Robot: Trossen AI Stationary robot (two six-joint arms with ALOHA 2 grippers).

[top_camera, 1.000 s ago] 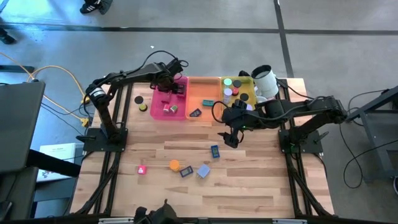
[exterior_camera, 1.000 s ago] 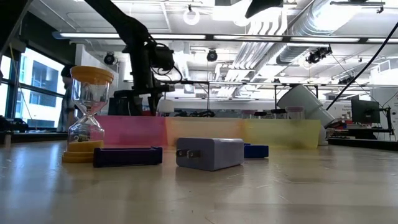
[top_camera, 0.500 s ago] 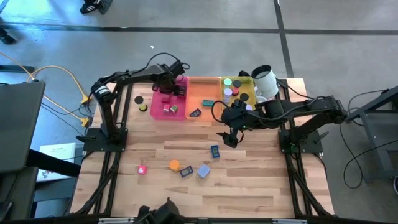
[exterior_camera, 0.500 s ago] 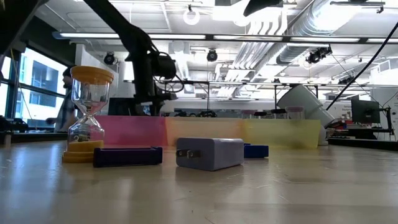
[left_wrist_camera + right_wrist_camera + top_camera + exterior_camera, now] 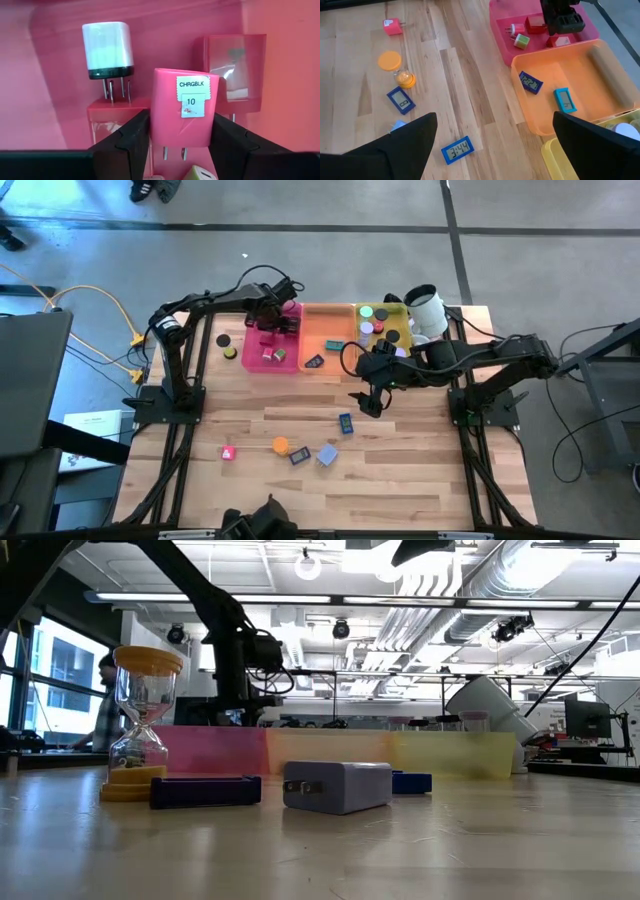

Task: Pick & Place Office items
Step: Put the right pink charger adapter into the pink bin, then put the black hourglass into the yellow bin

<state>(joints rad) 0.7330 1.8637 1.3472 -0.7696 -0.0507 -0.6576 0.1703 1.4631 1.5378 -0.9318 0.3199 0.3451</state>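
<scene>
Left pincer [image 5: 182, 145] stays clenched on pink plastic charger block [image 5: 183, 107], lowered into pink tray [image 5: 280, 60]; release imminent. Right pincer [image 5: 495, 145] released, waiting.

Grey floor [image 5: 300, 205], ceiling ducts [image 5: 520, 570], bright window [image 5: 60, 680]

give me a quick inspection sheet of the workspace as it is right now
surface: wooden table, three trays along the far edge: pink tray, orange tray, yellow tray
job's things: pink charger block held over the pink tray; blue clocks and an orange hourglass loose on the wood
clutter: white cup by the yellow tray
grippers: left gripper shut on the pink charger block; right gripper open above the table
cables: yellow cable on the floor
surroundings: a person in the room behind
</scene>
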